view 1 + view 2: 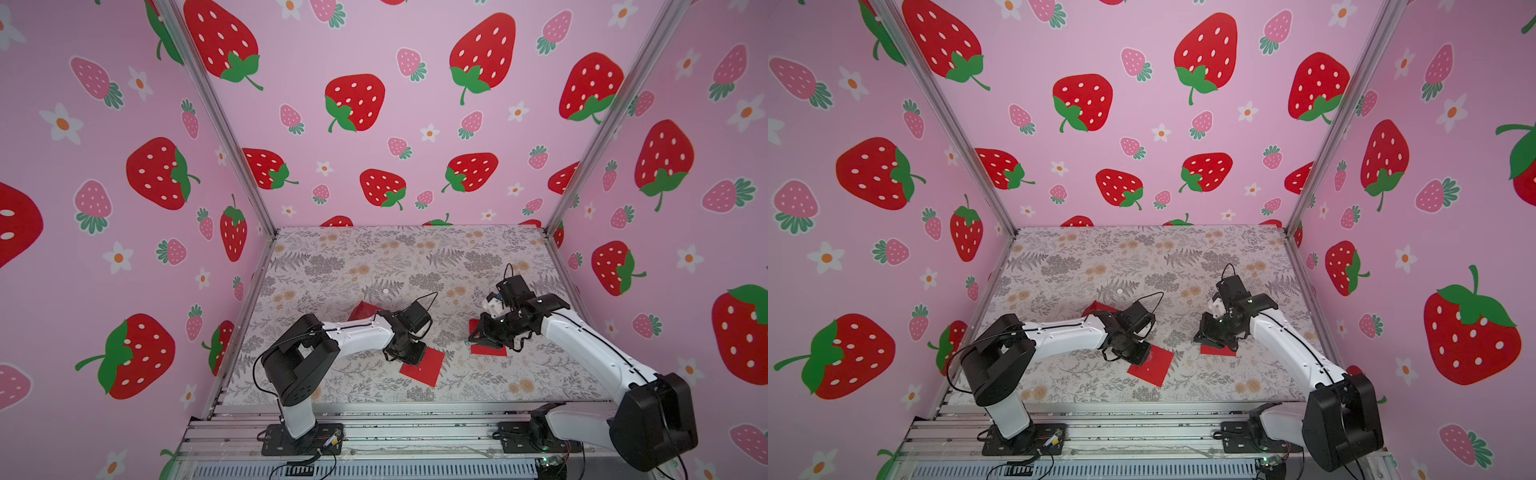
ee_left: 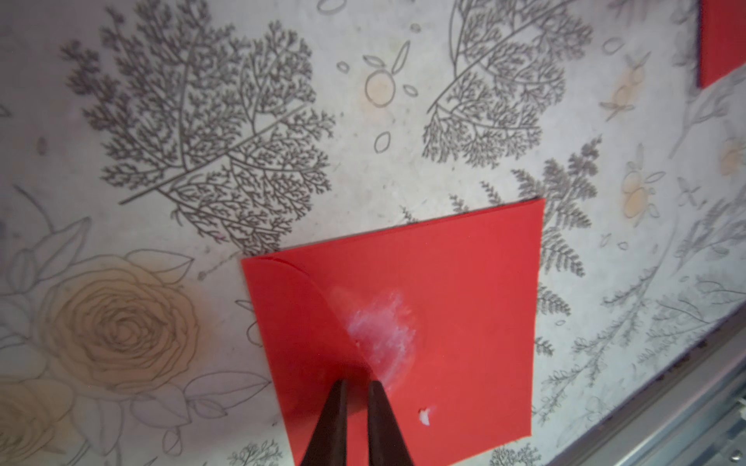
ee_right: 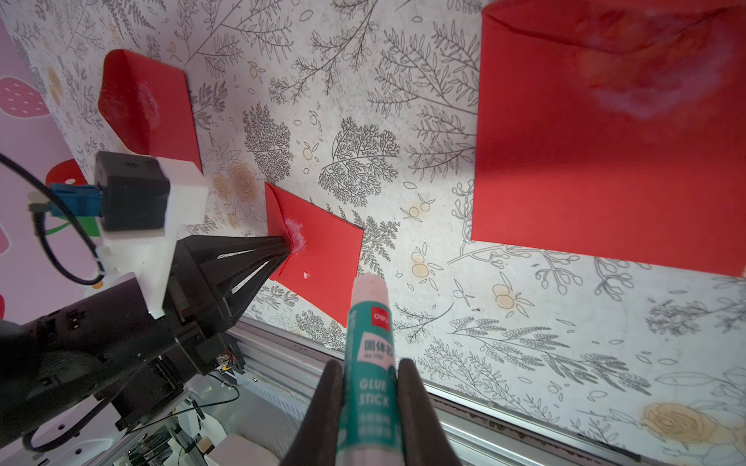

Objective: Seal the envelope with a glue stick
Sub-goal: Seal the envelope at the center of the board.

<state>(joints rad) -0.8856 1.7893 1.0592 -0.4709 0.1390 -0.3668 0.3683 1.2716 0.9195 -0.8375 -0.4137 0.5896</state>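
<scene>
Right hand point(image 3: 371, 365) grips glue stick point(image 3: 369, 318); left hand point(image 2: 358, 382) nearly closed at flap point(image 2: 298, 322) of glued envelope point(image 2: 464, 290), grip unclear; pressing shut seems next

Enclosure: back wall point(image 1: 415, 62) and both side walls point(image 1: 104, 208) clad in pink print of large red strawberries, smaller pink strawberries and white flowers. Corners framed by bare aluminium posts point(image 1: 222, 124), leaning outward in both top views. Table surface point(image 1: 332, 257) covered with a pale sheet printed with grey ferns and tan roses. Front edge: slotted aluminium rails point(image 1: 415, 430). Lighting even, shadows soft
</scene>
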